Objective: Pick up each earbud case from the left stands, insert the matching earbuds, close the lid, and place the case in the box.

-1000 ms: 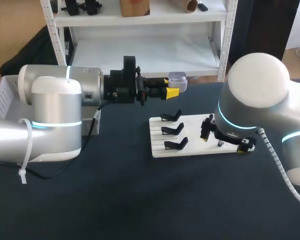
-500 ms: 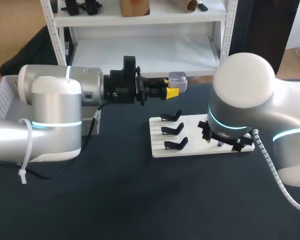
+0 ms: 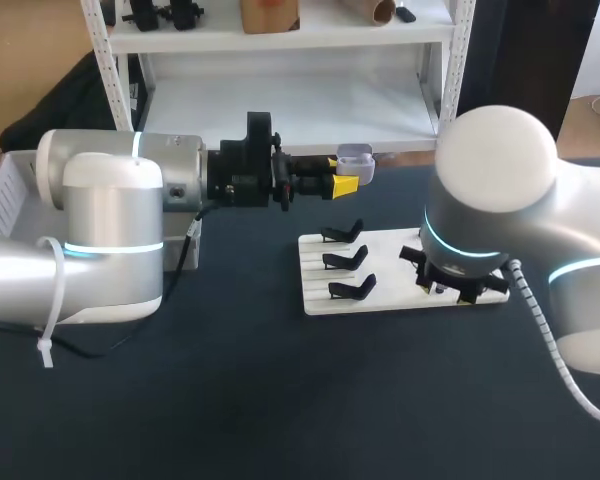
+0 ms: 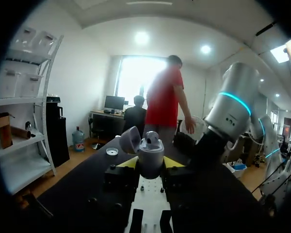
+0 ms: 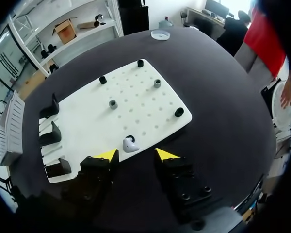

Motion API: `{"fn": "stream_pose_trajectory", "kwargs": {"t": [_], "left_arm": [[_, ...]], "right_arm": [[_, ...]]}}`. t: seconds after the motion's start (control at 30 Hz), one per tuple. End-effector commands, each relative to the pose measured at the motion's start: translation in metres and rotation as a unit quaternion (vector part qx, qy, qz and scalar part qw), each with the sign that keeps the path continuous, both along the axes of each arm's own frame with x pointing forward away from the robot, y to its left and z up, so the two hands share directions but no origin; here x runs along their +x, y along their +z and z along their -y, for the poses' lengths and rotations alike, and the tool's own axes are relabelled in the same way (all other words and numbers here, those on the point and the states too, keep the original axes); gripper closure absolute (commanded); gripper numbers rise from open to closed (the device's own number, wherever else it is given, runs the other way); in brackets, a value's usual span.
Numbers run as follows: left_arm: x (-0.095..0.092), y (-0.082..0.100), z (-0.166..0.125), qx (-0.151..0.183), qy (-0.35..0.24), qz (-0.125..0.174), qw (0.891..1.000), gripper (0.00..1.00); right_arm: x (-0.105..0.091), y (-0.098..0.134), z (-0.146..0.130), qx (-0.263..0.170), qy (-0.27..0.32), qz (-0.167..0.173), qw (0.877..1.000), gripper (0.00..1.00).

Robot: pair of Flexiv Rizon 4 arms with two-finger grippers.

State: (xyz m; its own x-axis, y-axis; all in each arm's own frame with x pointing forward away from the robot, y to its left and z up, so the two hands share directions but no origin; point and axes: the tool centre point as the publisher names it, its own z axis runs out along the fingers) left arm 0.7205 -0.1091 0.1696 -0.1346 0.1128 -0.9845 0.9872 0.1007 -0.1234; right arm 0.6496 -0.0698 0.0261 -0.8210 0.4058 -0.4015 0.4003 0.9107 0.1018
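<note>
One earbud case [image 4: 151, 154], lid open, is clamped between the left gripper's [image 4: 151, 163] fingers, held beyond the white board [image 3: 385, 245]. Over the board, the right gripper [image 5: 136, 154] is spread open, an earbud [image 5: 130, 144] just ahead.

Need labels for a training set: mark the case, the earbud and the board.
case [image 4: 151, 162], left wrist view, on its grey body below the open lid.
earbud [image 5: 130, 144], right wrist view, on its white bulb.
board [image 5: 136, 112], right wrist view, on its bare middle.
</note>
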Motion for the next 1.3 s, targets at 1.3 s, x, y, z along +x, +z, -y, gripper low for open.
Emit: {"fn": "stream_pose_trajectory", "kwargs": {"t": [1.3], "left_arm": [[-0.0002,-0.0004,-0.0001,-0.001,0.0,0.0,1.0,1.0]], "right_arm": [[0.0062,-0.0075,-0.0036,-0.007,0.035,0.0,0.999,0.7]]}}
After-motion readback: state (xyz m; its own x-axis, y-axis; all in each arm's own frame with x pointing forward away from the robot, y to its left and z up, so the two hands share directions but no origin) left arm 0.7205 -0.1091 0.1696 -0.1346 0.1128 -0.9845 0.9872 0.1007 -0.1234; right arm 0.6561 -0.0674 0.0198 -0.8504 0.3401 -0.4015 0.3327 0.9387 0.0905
